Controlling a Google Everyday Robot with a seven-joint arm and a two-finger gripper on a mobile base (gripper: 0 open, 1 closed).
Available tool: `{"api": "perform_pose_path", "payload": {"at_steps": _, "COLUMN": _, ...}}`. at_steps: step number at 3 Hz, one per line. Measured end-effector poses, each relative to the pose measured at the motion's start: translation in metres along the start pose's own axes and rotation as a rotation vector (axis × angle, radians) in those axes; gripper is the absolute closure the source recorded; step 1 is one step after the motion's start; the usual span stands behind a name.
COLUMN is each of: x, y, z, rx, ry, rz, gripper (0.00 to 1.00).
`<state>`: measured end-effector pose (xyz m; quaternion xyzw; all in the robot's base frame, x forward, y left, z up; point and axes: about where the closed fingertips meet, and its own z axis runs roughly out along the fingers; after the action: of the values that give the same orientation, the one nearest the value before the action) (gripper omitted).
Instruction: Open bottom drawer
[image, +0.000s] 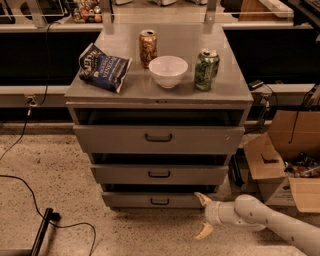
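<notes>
Camera view: gripper by shallowest drawer

the bench holds two cans, a copper can and a green can, one white bowl and one chip bag. under it sit three drawers, the bottom drawer among them. one hand, fingers spread, hovers just beside that drawer's front.
</notes>
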<state>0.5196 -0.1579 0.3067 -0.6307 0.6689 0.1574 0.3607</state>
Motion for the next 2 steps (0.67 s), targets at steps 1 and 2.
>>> {"api": "perform_pose_path", "payload": {"at_steps": 1, "x": 0.014, "y": -0.015, "z": 0.005, "rx": 0.027, "ry": -0.002, "rz": -0.007, "gripper": 0.0}}
{"api": "perform_pose_path", "payload": {"at_steps": 2, "x": 0.008, "y": -0.013, "z": 0.017, "rx": -0.026, "ry": -0.004, "rz": -0.037, "gripper": 0.0}}
